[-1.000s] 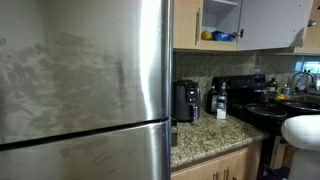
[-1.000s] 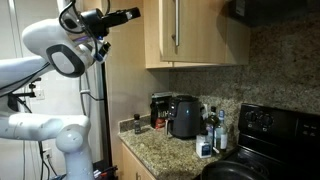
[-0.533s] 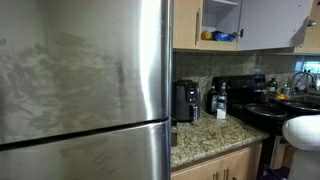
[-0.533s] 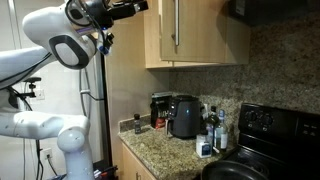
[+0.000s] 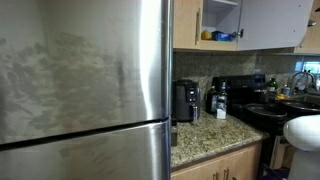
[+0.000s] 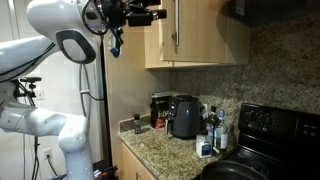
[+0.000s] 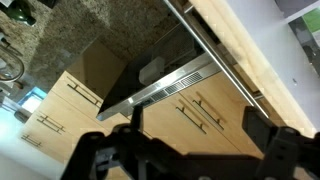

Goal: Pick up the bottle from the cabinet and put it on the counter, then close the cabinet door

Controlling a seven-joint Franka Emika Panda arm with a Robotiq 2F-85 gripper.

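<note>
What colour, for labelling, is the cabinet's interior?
White; the cabinet interior shows best in an exterior view.

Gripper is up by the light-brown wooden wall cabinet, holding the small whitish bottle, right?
Not holding anything: the wrist view shows the gripper open, with nothing between its fingers. It is up by the light-brown wooden wall cabinet, as an exterior view shows.

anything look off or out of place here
Nothing spilled or damaged that I can see. The one thing out of place is the cabinet door, standing open, with a yellow item and a blue item showing on the shelf inside.
</note>
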